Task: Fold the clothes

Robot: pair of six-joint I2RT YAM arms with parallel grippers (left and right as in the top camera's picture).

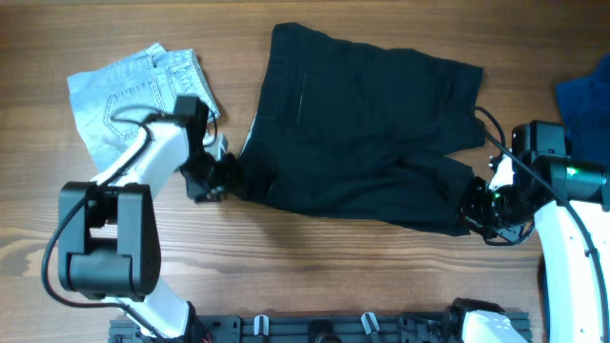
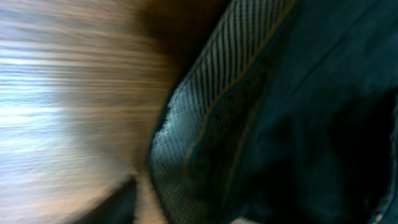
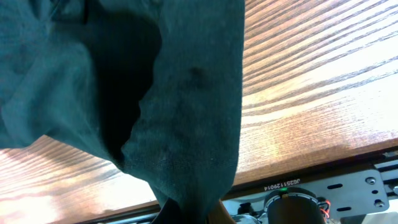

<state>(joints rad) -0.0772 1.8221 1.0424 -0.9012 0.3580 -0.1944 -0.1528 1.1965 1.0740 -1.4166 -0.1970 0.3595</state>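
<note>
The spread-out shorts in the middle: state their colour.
The shorts are plain black, shown best in the overhead view.

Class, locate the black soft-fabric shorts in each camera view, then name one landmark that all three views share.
Overhead: the black soft-fabric shorts lie spread across the picture's centre.
Left wrist: the shorts fill the right half, blurred, with a striped inner edge at centre.
Right wrist: the shorts hang from top left to bottom centre.
Shared landmark: the brown wooden table beneath them.
</note>
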